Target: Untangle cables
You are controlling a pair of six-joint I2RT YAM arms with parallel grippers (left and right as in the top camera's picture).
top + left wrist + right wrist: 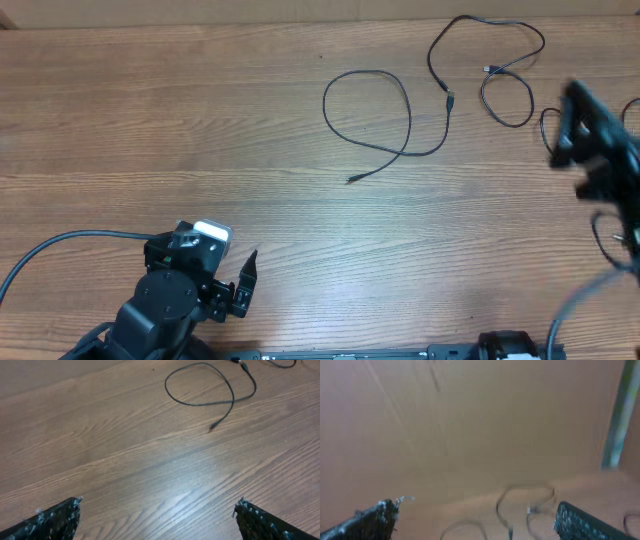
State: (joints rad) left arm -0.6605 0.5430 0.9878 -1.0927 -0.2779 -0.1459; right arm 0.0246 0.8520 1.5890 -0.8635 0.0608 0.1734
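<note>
One thin black cable [408, 118] lies in a loop at the table's middle back, with one free end toward the front. A second black cable [437, 42] curls at the back right, its silver-tipped plug beside a small loop [507, 122]. More thin cable [546, 125] shows by the right arm. My left gripper [243, 285] is open and empty at the front left, far from the cables; its wrist view [159, 504] shows the looped cable [199, 405] ahead. My right gripper [566, 125] is blurred, open and empty, raised near the right cables [499, 505]. In its wrist view [477, 505] the jaws are wide apart.
A thick grey robot cable [60, 243] arcs at the front left. The wood table's back edge [200, 26] runs along the top. A grey-green upright post [620, 415] shows in the right wrist view.
</note>
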